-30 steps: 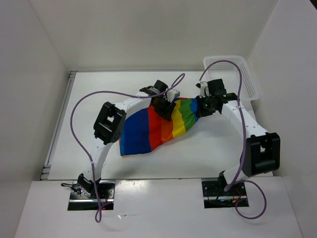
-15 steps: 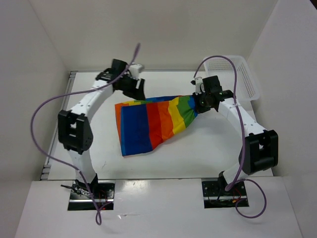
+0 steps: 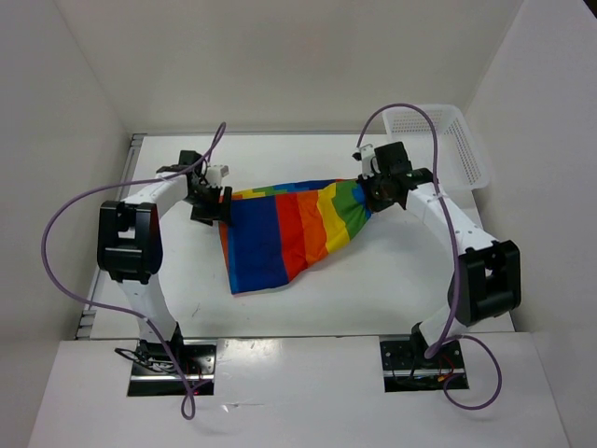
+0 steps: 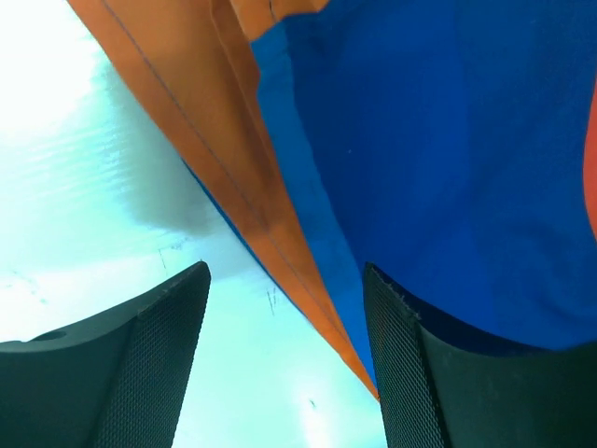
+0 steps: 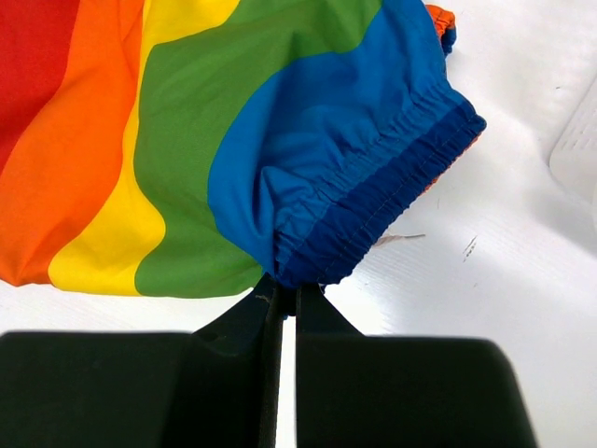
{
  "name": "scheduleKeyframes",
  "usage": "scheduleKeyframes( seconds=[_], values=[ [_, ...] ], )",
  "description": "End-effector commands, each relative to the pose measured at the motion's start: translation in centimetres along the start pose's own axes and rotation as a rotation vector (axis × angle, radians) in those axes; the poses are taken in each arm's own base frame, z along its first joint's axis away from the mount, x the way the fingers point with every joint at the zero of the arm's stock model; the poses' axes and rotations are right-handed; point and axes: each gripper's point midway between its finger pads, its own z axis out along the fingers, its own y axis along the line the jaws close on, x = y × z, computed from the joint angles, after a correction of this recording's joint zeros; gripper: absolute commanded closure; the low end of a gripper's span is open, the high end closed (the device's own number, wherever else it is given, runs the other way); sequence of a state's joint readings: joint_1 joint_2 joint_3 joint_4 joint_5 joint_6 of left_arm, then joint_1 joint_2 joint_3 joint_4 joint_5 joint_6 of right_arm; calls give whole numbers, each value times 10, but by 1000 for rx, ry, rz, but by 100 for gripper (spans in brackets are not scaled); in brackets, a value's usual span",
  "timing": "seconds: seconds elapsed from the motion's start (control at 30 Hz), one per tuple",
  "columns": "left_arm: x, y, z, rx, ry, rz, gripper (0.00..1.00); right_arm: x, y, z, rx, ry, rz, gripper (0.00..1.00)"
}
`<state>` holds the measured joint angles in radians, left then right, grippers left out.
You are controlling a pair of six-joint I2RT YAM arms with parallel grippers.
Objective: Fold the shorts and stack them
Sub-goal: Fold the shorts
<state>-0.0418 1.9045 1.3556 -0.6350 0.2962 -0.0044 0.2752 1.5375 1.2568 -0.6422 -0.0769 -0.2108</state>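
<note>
Shorts (image 3: 280,233) lie spread mid table (image 3: 392,280), blue stripe toward 9 o'clock. L gripper (image 3: 213,203) at their 10 o'clock corner, fingers apart over the fabric edge. R gripper (image 3: 375,198) at their 2 o'clock end, clamped on the blue elastic. Basket (image 3: 462,149) at table's 1 o'clock.

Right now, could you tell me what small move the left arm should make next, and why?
Probably close the left gripper on the hem of the shorts: its jaws stand open with the orange edge between them, while the right gripper pinches the blue waistband.
</note>
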Motion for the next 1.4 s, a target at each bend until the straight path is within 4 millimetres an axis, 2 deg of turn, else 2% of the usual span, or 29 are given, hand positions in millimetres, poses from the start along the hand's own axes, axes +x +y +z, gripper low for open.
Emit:
scheduleKeyframes(
  seconds=[0.0,0.1,0.13,0.23,0.37,0.4,0.47,0.5,0.53,0.57,0.6,0.67,0.7,0.77,0.8,0.87,0.9,0.93,0.97,1.03,1.13,1.2,1.23,1.27,1.3,1.37],
  values=[
    [-6,-1,5,11,-33,18,26,-27,-4,-4,35,-73,-42,100],
    [1,5,16,-2,0,7,26,-25,-4,0,34,-62,-51,100],
    [3,5,18,-2,1,7,26,-31,-5,-2,37,-82,-52,100],
    [10,5,31,24,33,-5,28,-34,-4,0,40,-81,-59,100],
    [23,8,51,47,84,-24,47,-42,3,0,53,-88,-132,100],
    [21,7,54,57,85,-25,60,-48,0,-1,65,-96,-132,100],
    [19,3,56,85,91,-30,76,-58,8,-1,54,-112,-200,100],
    [10,0,53,99,70,-23,83,-64,19,-2,37,-117,-245,100],
    [7,-2,54,113,66,-22,92,-70,22,-5,52,-126,-286,100],
    [6,-6,55,142,70,-26,95,-69,28,-2,52,-111,-336,100],
    [2,-14,55,157,64,-9,97,-77,50,-8,37,-126,-450,100],
    [-4,-25,59,174,61,19,100,-79,70,-3,59,-110,-581,100],
    [-7,-28,61,177,60,29,100,-83,101,-2,37,-125,-697,100],
    [-9,-34,62,189,55,41,100,-84,128,7,30,-125,-785,100],
    [-12,-34,63,188,41,47,100,-88,155,4,8,-147,-859,100],
    [-13,-33,67,188,38,49,100,-78,182,16,-12,-123,-949,100],
    [-14,-35,69,206,38,48,100,-84,196,14,-12,-151,-983,100],
    [-18,-35,68,206,30,51,100,-78,221,14,-44,-166,-1052,100],
    [-18,-37,67,218,29,51,100,-76,234,20,-58,-160,-1082,100],
    [-18,-39,67,228,29,51,100,-84,260,17,-79,-197,-1105,100],
    [-22,-42,64,238,10,59,100,-89,287,27,-121,-212,-1137,100],
    [-14,-42,65,238,23,53,100,-94,308,26,-138,-237,-1165,100],
    [-15,-42,62,238,10,59,100,-96,316,22,-152,-246,-1171,100],
    [-12,-42,64,238,18,55,100,-106,324,9,-157,-278,-1172,100],
    [-16,-44,60,246,-1,64,100,-107,328,8,-174,-280,-1164,100],
    [-9,-46,60,256,12,57,100,-115,333,-3,-178,-303,-1174,100]
  ],
)
